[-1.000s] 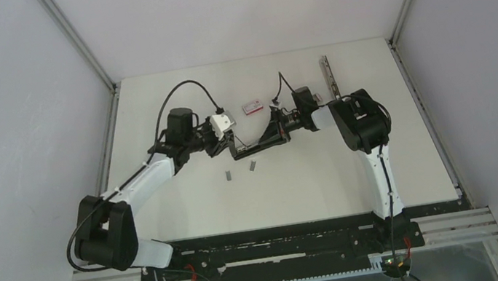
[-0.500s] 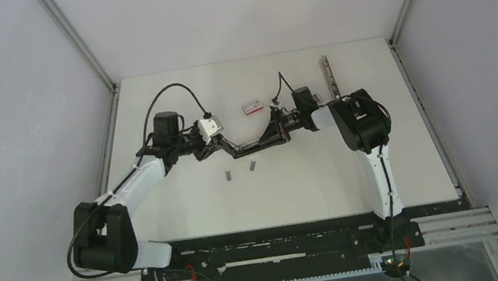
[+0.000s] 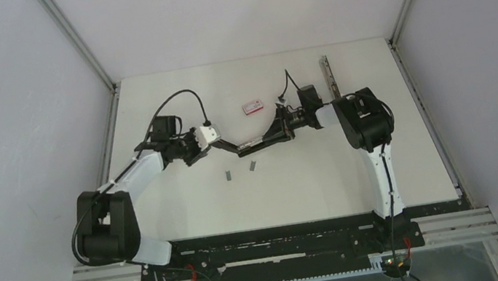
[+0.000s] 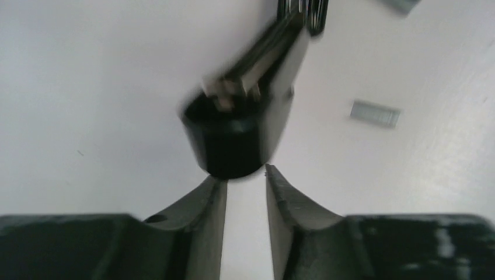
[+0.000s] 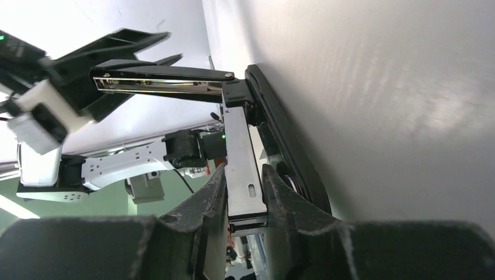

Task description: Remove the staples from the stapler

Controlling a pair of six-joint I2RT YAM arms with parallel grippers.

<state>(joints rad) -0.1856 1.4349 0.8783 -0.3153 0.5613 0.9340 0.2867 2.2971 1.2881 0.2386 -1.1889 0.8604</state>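
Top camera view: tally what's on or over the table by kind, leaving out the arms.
Stapler: 1
Staple strips: 2
Red-and-white box: 1
Long metal bar: 1
Total: 5

Left wrist view: the stapler [image 4: 239, 134] end is smeared with blur but whole in view. Whether it touches the left gripper [image 4: 245, 175] tips cannot be told. One strip of the staples [image 4: 375, 114] is soft and another is clipped at the upper corner. Right wrist view: the stapler's metal channel drops between the right gripper [image 5: 244, 169] fingers, its lower end visible there. Top view: print on the red-and-white box [image 3: 252, 108] is too small to read.
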